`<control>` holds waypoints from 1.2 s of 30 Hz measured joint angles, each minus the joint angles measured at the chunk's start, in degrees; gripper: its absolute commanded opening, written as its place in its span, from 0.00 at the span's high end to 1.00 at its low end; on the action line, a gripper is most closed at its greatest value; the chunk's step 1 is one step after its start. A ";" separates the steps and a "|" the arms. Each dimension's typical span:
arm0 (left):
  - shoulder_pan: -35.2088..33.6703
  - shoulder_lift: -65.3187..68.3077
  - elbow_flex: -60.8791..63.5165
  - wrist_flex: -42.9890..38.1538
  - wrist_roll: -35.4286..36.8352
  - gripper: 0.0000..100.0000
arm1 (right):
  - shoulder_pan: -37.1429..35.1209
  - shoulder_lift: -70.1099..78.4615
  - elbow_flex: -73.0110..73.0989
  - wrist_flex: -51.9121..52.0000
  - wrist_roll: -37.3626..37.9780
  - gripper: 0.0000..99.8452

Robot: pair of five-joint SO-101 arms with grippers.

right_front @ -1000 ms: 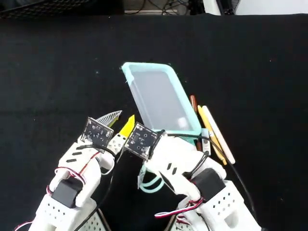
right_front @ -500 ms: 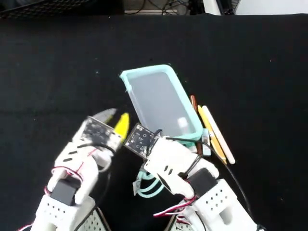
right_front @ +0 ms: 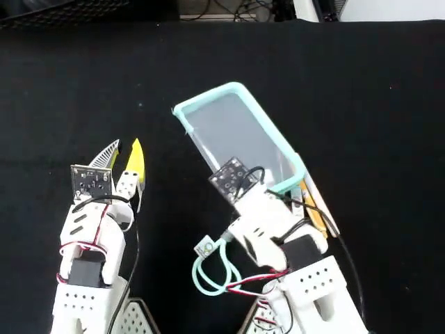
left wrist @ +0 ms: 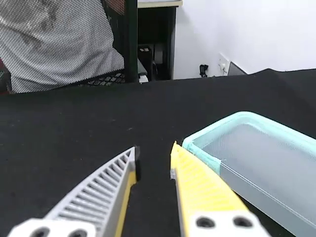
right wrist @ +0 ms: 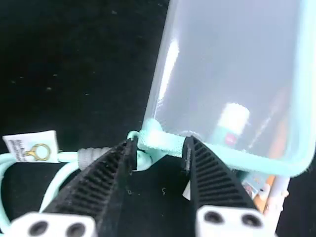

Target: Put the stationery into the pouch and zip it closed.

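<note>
The translucent pouch with its teal rim lies slanted at mid table. My right gripper is part open around the teal edge at the pouch's near end; that arm covers this end in the high view. Several pens lie on the table along the pouch's right side, partly under it, and show through the plastic. My left gripper stands open to the left of the pouch with nothing in it; its white and yellow fingers point past the pouch's far corner.
A teal cord loop with a white tag trails from the pouch's near end between the two arms. The black table stretches wide to the left and back. A mesh chair stands beyond the table's far edge.
My left arm has drawn away to the left, off the pouch. The right gripper has swung the pouch's near end rightward over the pens, turning the pouch, and the cord now lies in loose loops.
</note>
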 measured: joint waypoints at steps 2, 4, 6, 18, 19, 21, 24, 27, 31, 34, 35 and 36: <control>0.00 0.00 0.00 0.00 0.00 0.87 | 0.44 0.00 0.00 0.53 0.00 0.83; 0.00 0.00 0.88 0.00 0.00 0.87 | 1.85 0.00 0.00 0.70 0.00 0.83; 0.00 0.00 1.14 0.00 0.00 0.87 | 3.78 0.00 0.00 0.70 0.09 0.83; 0.00 0.00 1.23 0.00 -0.18 0.87 | 3.87 28.04 -6.77 -1.32 -0.26 0.83; 0.00 0.00 1.23 0.00 -0.18 0.87 | 2.29 31.03 -7.56 -2.29 -1.05 0.83; 0.00 0.00 1.23 0.00 -0.18 0.87 | -0.97 35.43 -8.62 -4.66 -3.08 0.83; 0.00 0.00 1.23 0.00 -0.18 0.87 | -3.34 37.89 -9.14 -8.97 -4.92 0.83; 0.00 0.00 1.23 0.00 -0.18 0.87 | -3.60 38.68 -10.02 -13.27 -5.19 0.83; 0.00 0.00 1.23 0.00 -0.18 0.87 | -3.60 38.95 -12.22 -17.41 -5.27 0.83; 0.00 0.00 1.23 0.00 -0.18 0.87 | -1.32 38.95 -14.77 -19.43 -5.80 0.82; 0.00 0.00 1.23 0.00 -0.18 0.87 | -0.79 38.95 -15.47 -19.69 -6.33 0.82; 0.00 0.00 1.23 0.00 -0.18 0.87 | -0.44 38.95 -15.91 -19.78 -7.38 0.82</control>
